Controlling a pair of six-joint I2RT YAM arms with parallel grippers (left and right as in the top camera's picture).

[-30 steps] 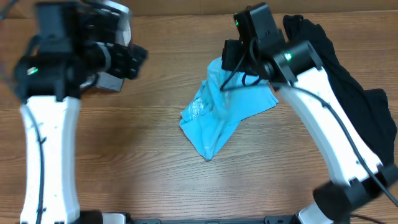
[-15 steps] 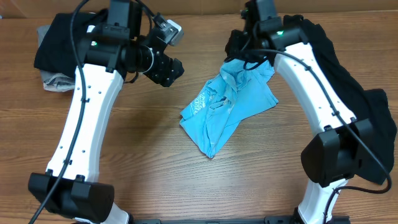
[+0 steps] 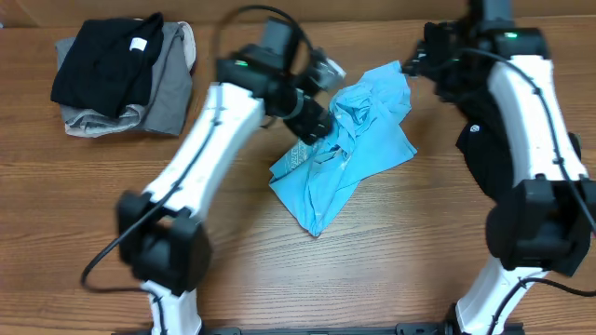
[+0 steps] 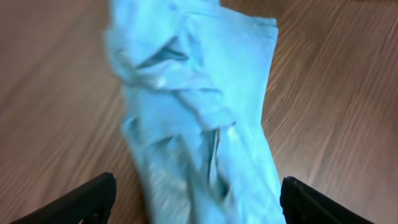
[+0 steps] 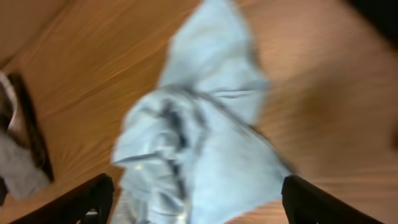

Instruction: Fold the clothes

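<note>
The blue T-shirt (image 3: pixel 346 149) lies crumpled at centre frame, light and floppy (it'll sag anywhere), so I'd pinch a hem corner; left gripper (image 3: pixel 315 119) and right gripper (image 3: pixel 421 67) both gape empty.

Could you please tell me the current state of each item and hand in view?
light blue T-shirt: crumpled, unfolded on the table, held by neither hand.
black and grey stack: folded, far left of table.
black garment: mostly hidden behind the right arm, fold unclear.
left hand: open, above the T-shirt.
right hand: open, empty.
</note>
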